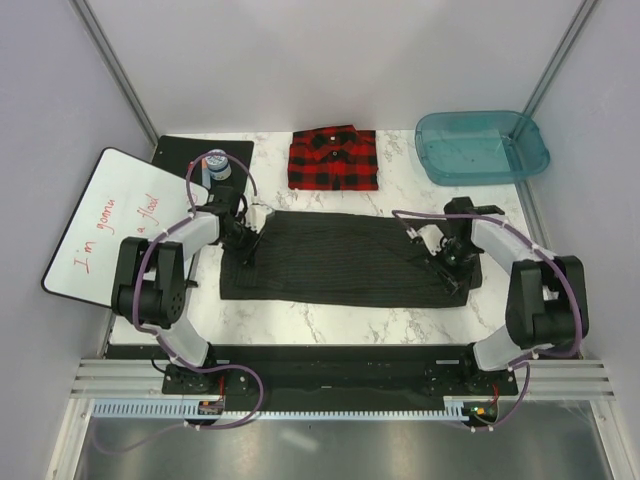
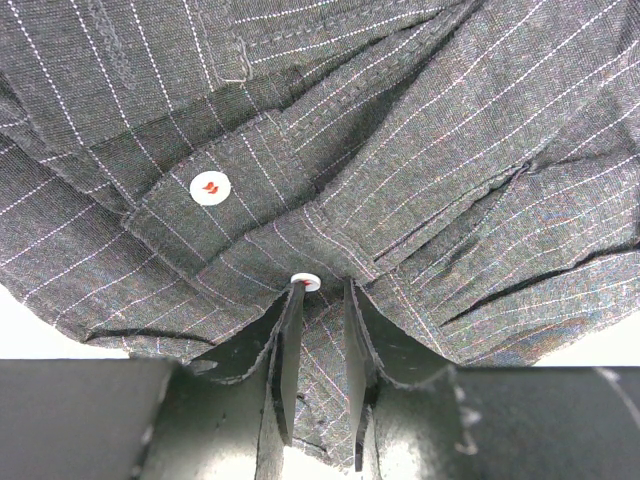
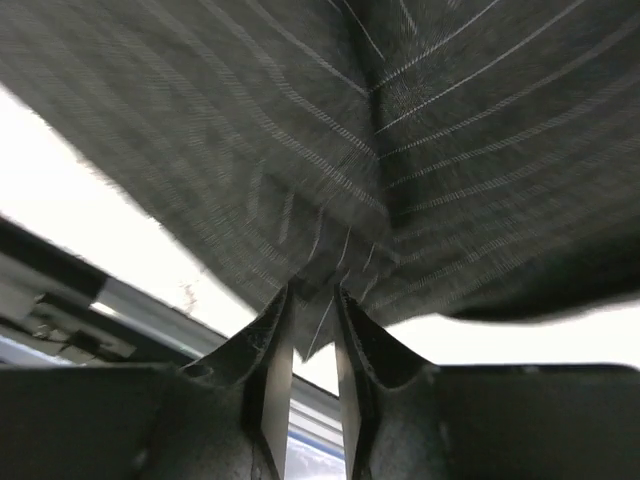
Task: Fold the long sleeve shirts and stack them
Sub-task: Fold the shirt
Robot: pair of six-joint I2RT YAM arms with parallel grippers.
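The top camera sits high up over the near side and looks down at the whole table (image 1: pixel 330 320) from far away. Each wrist camera looks out past its own fingers (image 2: pixel 288 360), very close to the dark shirt (image 1: pixel 330 258). All three views share that shirt: the left wrist sees its left end, the right wrist its right end.

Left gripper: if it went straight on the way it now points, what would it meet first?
The charcoal pinstriped shirt. The left gripper has it just beyond its open fingertips, so going on would likely just push into bunched cloth, with a white button at one fingertip.
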